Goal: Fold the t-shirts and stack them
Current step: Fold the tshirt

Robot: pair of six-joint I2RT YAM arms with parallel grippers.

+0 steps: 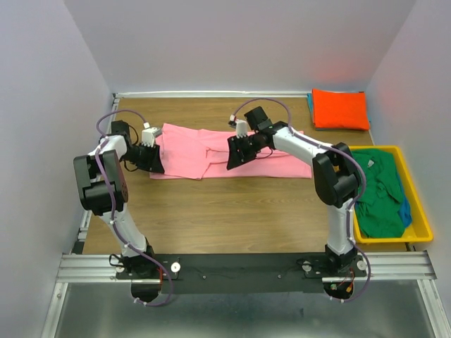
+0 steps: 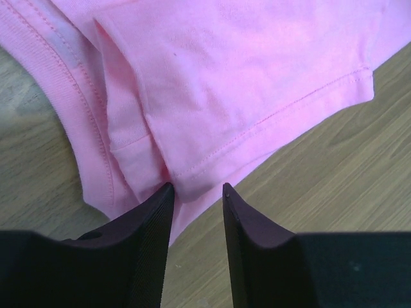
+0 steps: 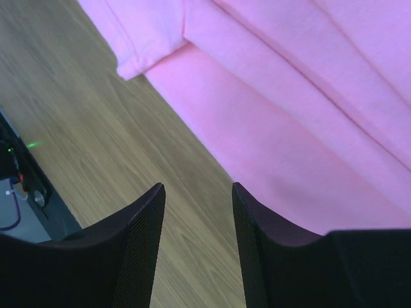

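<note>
Pink t-shirt point(image 2: 244, 96) hem lies at left jaws' tips, under right jaws.

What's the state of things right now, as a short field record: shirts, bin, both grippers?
pink cloth t-shirt: lying mid-way across the wooden table, partly folded
bright orange cloth t-shirt: folded, far right corner
yellow plastic bin: right side, holds green cloth t-shirt, with blue cloth showing at its right edge
left gripper: open, tips at the pink shirt's hem
right gripper: open, over the pink shirt's near edge, holding nothing
</note>
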